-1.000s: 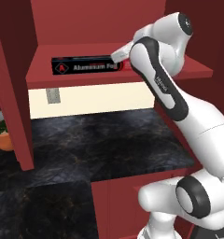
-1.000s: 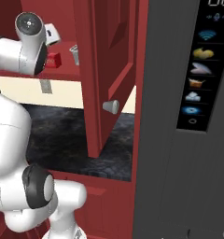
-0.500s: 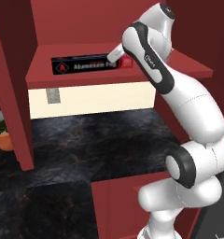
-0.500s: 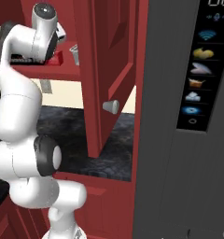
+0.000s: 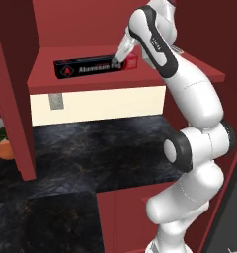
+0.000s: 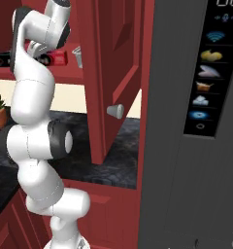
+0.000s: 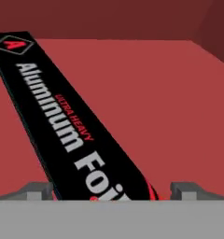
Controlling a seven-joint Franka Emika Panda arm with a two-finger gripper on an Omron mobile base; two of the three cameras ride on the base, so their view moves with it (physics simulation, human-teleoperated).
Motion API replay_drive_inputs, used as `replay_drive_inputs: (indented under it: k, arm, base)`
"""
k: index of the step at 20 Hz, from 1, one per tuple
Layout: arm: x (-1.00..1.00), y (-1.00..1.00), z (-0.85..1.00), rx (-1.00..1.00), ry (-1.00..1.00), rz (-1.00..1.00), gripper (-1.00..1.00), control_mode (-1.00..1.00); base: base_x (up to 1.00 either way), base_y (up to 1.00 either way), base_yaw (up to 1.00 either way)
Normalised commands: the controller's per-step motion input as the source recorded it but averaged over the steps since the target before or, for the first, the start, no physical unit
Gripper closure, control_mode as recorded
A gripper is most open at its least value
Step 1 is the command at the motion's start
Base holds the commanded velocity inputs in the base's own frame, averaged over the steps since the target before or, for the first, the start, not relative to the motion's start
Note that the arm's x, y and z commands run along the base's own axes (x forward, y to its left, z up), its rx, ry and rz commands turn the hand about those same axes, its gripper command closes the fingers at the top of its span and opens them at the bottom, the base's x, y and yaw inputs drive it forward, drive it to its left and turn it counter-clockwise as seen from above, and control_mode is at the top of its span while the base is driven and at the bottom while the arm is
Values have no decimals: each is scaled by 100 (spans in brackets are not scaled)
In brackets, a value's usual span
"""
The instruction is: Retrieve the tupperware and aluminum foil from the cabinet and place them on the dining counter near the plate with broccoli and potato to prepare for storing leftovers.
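The foil [image 5: 91, 68] lay flat on the red shelf [image 5: 189, 69] of the cabinet [image 5: 14, 99], lettering up. The gripper [image 7: 115, 189] stood at its red end with the jaws spread wide, one finger [image 7: 39, 189] on each side of the box, not clamped on it. Below lay the black counter [image 5: 91, 148].

In the left base view the arm covers the right part of the foil box [image 5: 88, 67], its lettering breaking off behind the wrist, and the claw [image 5: 119, 58] itself can be made out. In the hand view the box [image 7: 72, 121] runs off the bottom edge. In the right base view a small clear container [image 6: 77, 57] on the cabinet shelf [image 6: 65, 74] is half hidden by the open door [image 6: 119, 73]. A potted plant [image 5: 3, 143] is cut by the left edge.
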Motion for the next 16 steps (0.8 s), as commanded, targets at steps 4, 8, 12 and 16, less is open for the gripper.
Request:
replay_drive_inputs:
  k: [4,8,12,16]
  arm:
    - [7,13,-54,-8,1,29,-100,-100]
    - [1,7,-75,-7,3,26,100,-100]
    - [-36,9,-25,-1,-6,6,100,-100]
    - [-100,19,0,-2,-17,-3,100,-100]
  base:
    - [0,0,0]
    - [0,0,0]
    - [0,0,0]
    - [0,0,0]
